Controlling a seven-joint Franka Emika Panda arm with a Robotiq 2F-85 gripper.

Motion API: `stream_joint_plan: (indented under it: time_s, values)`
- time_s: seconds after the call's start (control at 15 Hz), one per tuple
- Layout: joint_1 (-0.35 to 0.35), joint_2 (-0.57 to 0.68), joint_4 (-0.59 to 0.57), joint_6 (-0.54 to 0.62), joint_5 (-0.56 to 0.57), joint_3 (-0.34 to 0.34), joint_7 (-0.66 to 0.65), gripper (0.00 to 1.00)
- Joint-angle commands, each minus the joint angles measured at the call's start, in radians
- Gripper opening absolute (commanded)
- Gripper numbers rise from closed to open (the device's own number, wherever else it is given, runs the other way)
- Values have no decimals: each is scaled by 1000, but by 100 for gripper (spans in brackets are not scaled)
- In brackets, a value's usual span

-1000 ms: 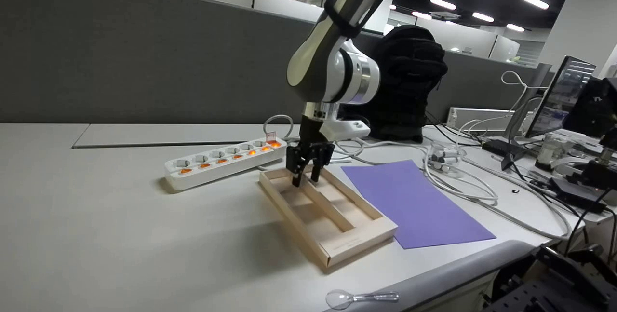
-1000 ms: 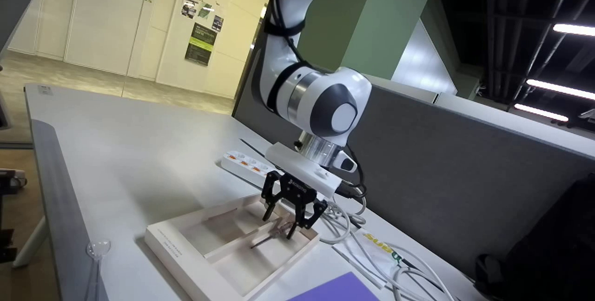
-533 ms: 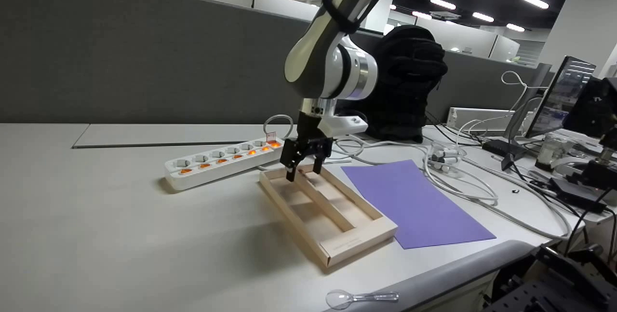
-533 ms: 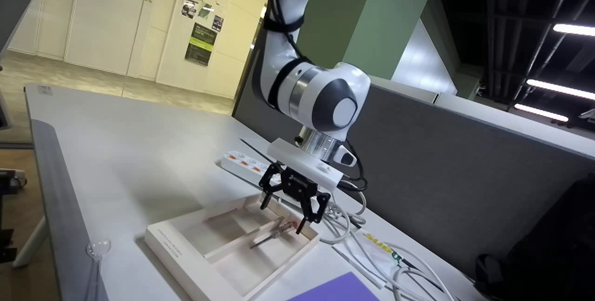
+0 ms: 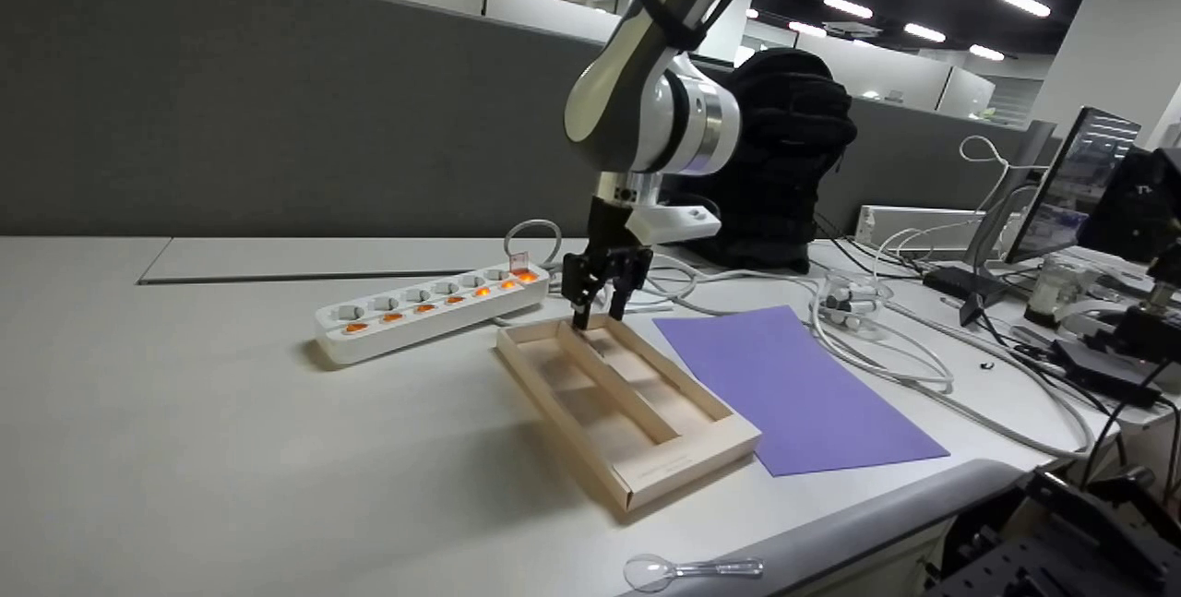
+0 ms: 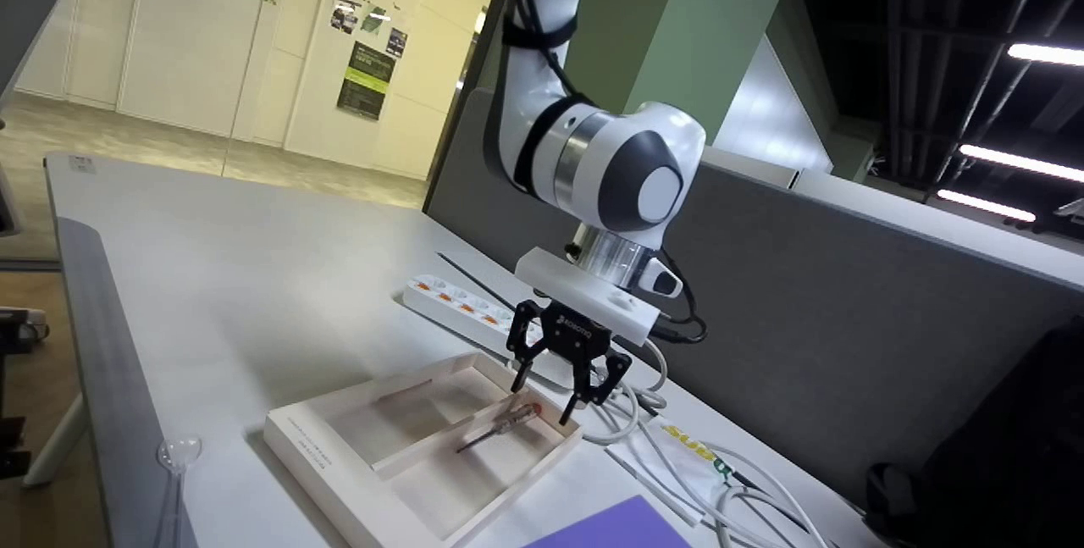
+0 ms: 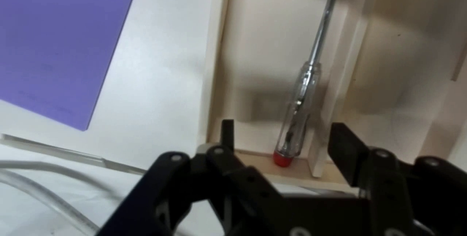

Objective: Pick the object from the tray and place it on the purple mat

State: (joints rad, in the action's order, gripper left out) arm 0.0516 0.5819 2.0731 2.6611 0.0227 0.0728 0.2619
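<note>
The object is a small screwdriver (image 7: 303, 97) with a clear handle, a red end cap and a thin metal shaft. It lies in the mat-side compartment of the pale wooden tray (image 7: 211, 82), close to the divider, and it also shows in an exterior view (image 6: 508, 423). The tray shows in both exterior views (image 5: 692, 463) (image 6: 318, 446). My gripper (image 6: 542, 404) is open and empty, above the tray's far end (image 5: 598, 320). In the wrist view the red cap and the divider's end lie between the fingers (image 7: 282, 123). The purple mat (image 5: 793, 385) lies flat beside the tray.
A white power strip (image 5: 434, 306) stands beside the tray's far end. White cables (image 6: 631, 412) run close behind the tray and past the mat. A clear spoon (image 5: 692, 569) lies at the table's front edge. A black backpack (image 5: 775, 154) and a grey partition (image 5: 277, 117) stand behind.
My gripper has risen a little and shifted right in both exterior views, toward the tray's far end. The screwdriver stays in place, and its handle shows more fully in an exterior view.
</note>
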Motion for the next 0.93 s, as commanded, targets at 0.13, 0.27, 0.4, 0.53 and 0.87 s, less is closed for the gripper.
stream_joint_plan:
  time_s: [0.13,0.27,0.4,0.53,0.87]
  values:
    - [2,-20,6,-17,13,-11,-9,25]
    - [0,-13,2,-21,13,-10,-9,12]
    - [2,-6,-3,-30,11,-9,-6,49]
    - [1,2,-6,-33,12,-9,-7,55]
    - [-6,24,-12,-32,18,-14,-14,37]
